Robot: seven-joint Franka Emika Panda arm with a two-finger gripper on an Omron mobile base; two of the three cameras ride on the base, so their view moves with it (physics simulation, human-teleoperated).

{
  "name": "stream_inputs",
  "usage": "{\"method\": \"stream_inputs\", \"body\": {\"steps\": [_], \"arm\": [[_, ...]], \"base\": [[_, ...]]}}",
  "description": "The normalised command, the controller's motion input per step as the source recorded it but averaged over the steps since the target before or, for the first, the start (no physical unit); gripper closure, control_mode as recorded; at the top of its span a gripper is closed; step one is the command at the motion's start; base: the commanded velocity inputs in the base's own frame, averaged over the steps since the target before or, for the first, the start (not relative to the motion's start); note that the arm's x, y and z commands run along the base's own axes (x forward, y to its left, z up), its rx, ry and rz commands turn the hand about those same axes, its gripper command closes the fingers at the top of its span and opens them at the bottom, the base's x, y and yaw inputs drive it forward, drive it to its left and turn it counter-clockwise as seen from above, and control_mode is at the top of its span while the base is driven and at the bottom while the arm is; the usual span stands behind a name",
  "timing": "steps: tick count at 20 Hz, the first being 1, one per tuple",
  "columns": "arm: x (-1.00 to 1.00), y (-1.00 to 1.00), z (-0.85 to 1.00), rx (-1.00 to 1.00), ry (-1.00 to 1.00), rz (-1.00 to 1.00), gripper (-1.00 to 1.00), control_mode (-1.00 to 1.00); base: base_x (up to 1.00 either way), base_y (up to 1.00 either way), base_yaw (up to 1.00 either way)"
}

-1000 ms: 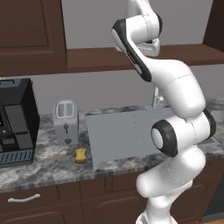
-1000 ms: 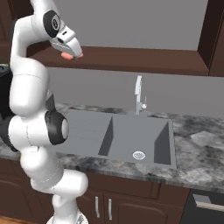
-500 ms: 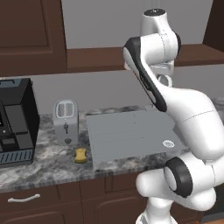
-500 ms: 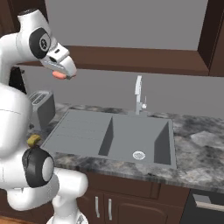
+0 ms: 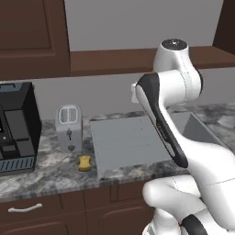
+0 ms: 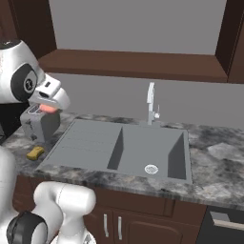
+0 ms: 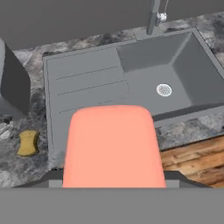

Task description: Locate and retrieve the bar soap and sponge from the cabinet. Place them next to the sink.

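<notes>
Gripper [image 6: 49, 106] clamped on the salmon-pink bar soap [image 7: 113, 146], held high in the air. Below and ahead of it, grey sink [image 7: 87, 87] with ribbed drainboard and silver faucet [image 6: 151, 102]. Beneath, off to one side, yellow sponge [image 7: 27, 142] on the speckled counter [image 6: 214, 162], near a toaster [image 5: 69, 127].
</notes>
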Motion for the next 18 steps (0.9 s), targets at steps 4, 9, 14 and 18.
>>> {"method": "stream_inputs", "body": {"steps": [4, 9, 14, 18], "arm": [[-0.49, 0.62, -0.54, 0.00, 0.01, 0.22, 1.00, -1.00], [-0.36, 0.72, -0.47, 0.00, 0.02, 0.16, 1.00, -1.00], [-0.31, 0.76, -0.51, 0.00, 0.01, 0.14, 1.00, -1.00], [-0.09, 0.77, -0.52, 0.00, 0.03, 0.11, 1.00, -1.00]], "base": [[0.00, 0.00, 0.00], [0.00, 0.00, 0.00], [0.00, 0.00, 0.00], [0.00, 0.00, 0.00]]}}
